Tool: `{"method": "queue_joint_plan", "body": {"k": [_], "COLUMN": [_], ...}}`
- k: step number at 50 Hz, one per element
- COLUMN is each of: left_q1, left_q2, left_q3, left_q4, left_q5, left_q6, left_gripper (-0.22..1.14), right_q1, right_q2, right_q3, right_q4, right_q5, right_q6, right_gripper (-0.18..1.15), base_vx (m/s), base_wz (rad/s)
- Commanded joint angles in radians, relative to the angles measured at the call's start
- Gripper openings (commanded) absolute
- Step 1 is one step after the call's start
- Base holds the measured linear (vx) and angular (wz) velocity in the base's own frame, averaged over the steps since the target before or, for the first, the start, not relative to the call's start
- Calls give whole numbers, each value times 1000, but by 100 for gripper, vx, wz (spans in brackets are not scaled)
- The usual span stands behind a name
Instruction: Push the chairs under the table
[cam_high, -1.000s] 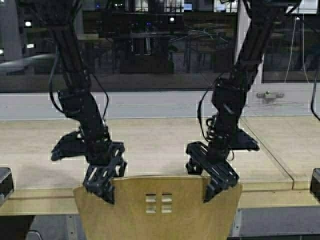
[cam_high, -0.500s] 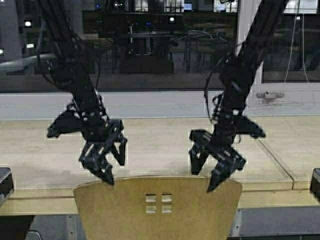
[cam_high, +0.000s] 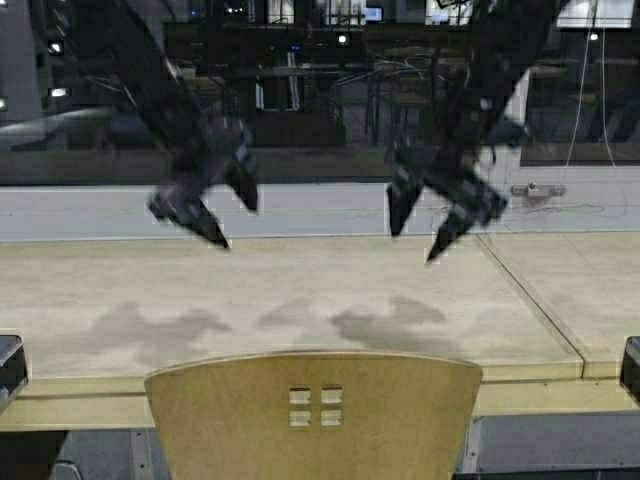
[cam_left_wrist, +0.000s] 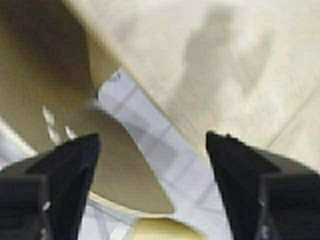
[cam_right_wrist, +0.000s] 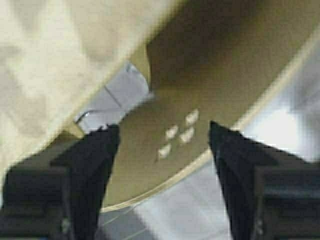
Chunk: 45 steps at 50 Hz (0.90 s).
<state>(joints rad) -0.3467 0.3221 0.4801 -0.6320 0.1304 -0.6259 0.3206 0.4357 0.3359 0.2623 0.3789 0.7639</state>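
Two open, empty grippers, left and right, hang above the table; chair at 6 o'clock looks tucked; withdraw clear of its backrest.

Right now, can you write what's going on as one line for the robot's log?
mustard-yellow moulded chair: backrest at beige wood-look table edge | left gripper: raised, open, empty | right gripper: raised, open, empty

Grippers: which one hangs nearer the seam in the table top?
The right gripper; the seam runs on its side, while the left gripper hangs far off.
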Motion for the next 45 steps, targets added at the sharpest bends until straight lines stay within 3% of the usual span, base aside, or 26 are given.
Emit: {"method": "queue_joint_plan", "body": {"k": [1,11,22,31,45], "left_q1": [51,67,67,66,52], "left_q2": [-160,-296,-334,-333,-334], "left_q3": [-8,0,101,179,250], "left_q4": [126,244,273,291,299], "left_q5": [60,103,-35,-183,-178], "left_q6": [186,525,782,847,850], "left_gripper": [96,95,95,95,95], "right_q1": [-3,-5,-3,-3,0], "right_q2": [-129,-255,-364,-376,-393], "right_q3": [-21,-34,60,106,135], "right_q4": [-130,-391,-698,-821,-845], "right_q5": [0,-41,-206,-321,-347], "right_q6": [-3,-3,2,0,5], "right_gripper": [91,91,90,90,90], "base_vx": [-1,-4,-10,-15,-13], "base_wz": [-1,1,2,5,21]}}
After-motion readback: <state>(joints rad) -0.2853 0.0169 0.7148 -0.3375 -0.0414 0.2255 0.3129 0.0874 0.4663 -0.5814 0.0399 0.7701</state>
